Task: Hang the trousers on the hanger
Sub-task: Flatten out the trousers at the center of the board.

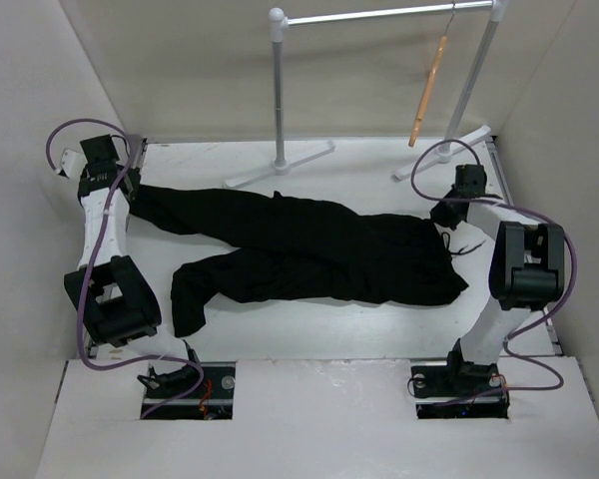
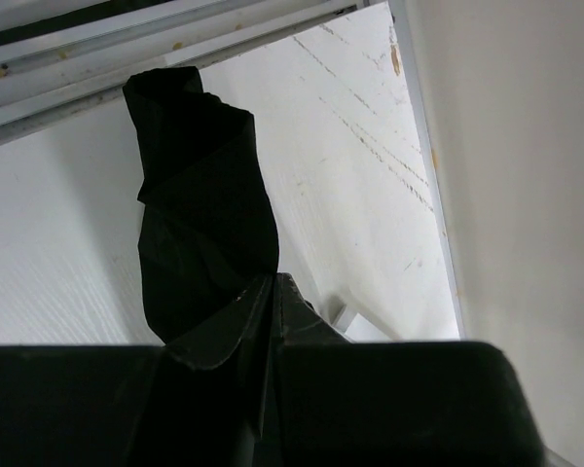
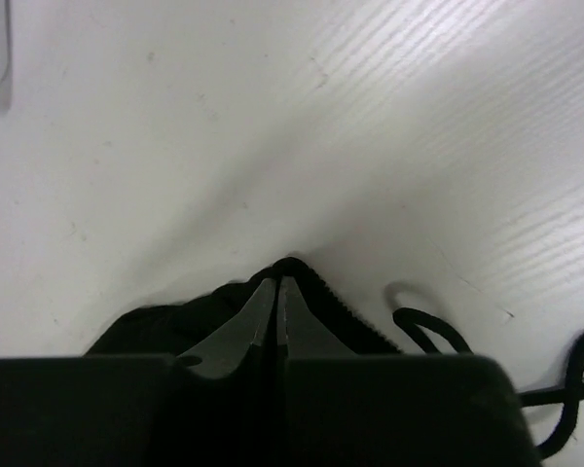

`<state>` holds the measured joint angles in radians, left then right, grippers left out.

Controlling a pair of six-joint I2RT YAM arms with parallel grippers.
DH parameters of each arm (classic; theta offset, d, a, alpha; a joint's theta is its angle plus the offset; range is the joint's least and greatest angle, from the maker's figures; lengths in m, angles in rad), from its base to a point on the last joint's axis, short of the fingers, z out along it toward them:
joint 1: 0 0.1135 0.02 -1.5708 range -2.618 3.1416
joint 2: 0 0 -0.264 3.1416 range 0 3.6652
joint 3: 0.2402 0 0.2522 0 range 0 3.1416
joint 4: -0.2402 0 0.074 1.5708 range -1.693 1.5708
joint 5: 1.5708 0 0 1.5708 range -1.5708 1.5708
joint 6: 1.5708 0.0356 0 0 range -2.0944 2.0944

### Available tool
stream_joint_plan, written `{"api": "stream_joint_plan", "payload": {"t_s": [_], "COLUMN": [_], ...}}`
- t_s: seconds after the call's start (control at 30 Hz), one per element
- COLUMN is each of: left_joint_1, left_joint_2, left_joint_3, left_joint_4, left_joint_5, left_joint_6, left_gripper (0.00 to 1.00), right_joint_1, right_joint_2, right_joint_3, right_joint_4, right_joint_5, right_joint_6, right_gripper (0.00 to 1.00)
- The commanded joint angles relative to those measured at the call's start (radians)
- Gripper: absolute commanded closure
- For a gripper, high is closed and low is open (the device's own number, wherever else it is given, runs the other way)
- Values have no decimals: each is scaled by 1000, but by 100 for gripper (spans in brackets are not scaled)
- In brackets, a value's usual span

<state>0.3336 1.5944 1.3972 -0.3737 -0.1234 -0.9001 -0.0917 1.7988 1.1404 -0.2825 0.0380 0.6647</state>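
Observation:
The black trousers (image 1: 309,254) lie spread across the table, legs to the left and waist to the right. My left gripper (image 1: 133,196) is shut on the end of the upper leg; in the left wrist view the leg fabric (image 2: 200,214) runs away from the closed gripper (image 2: 273,282). My right gripper (image 1: 445,214) is shut on the waistband edge (image 3: 341,302), with the closed gripper (image 3: 277,280) at the fabric's rim. The tan wooden hanger (image 1: 429,92) hangs edge-on from the rack at the back right, away from both grippers.
The silver rack (image 1: 278,90) stands at the back with its feet (image 1: 280,165) on the table. A loose black drawstring (image 3: 433,333) lies right of the waistband. The lower trouser leg (image 1: 195,289) ends near the left arm's base. White walls close in on both sides.

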Motion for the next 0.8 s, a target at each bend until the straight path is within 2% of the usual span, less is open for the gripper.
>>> {"api": "stream_joint_plan", "payload": {"t_s": [0.0, 0.1, 0.23, 0.37, 0.53, 0.6, 0.67, 0.77], "left_joint_1": [-1, -1, 9, 55, 81, 75, 71, 71], "left_joint_2": [-47, -77, -154, -278, -358, -372, -372, -315], "left_joint_3": [29, 95, 170, 174, 181, 136, 71, 31], "left_joint_4": [24, 4, -42, -77, -149, -149, -142, -108], "left_joint_5": [1, 5, -7, -74, -134, -177, -182, -162], "left_joint_6": [-11, -20, -32, -60, -36, 1, 1, 0], "left_gripper": [98, 98, 98, 98, 97, 97, 97, 97], "right_joint_1": [-13, -24, -27, -32, -67, -90, -118, -180], "right_joint_2": [-76, -287, -609, -899, -1165, -1201, -1147, -1016], "right_joint_3": [-23, -92, -165, -240, -283, -304, -321, -330], "right_joint_4": [121, 141, 53, -13, -130, -147, -136, -2], "right_joint_5": [-49, 34, 128, 143, 161, 172, 163, 134], "right_joint_6": [51, 87, 122, 156, 158, 150, 162, 205], "right_gripper": [98, 100, 100, 100, 99, 97, 97, 97]}}
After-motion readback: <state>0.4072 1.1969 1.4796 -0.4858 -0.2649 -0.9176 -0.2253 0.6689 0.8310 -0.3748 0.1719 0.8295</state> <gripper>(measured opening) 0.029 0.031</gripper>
